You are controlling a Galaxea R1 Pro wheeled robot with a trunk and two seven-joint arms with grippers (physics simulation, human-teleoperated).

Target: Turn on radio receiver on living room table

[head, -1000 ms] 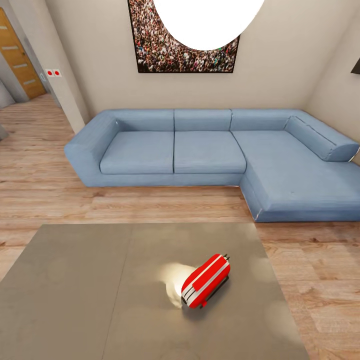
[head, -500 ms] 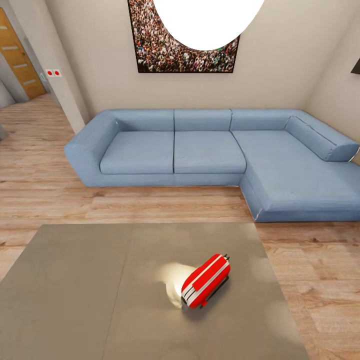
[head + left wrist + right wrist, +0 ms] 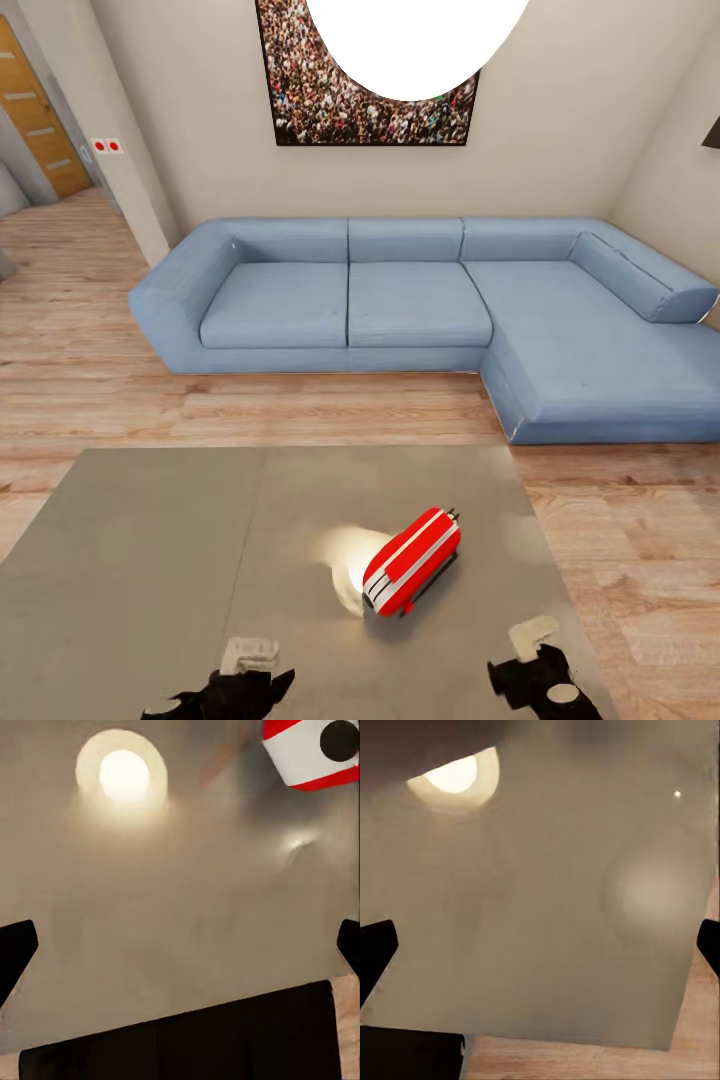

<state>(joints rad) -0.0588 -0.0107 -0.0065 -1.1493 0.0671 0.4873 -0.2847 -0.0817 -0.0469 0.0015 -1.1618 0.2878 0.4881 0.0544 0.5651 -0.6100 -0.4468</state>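
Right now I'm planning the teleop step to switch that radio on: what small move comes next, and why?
Probably ease the right gripper forward and inward toward the radio receiver. Both grippers sit at the near edge of the table, open and holding nothing, and the radio lies between them, closer to the right one. The left gripper is farther off.

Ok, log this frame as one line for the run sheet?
phase: approach | radio receiver: on table, untouched | left gripper: open, over near edge | right gripper: open, nearer radio | contact: none
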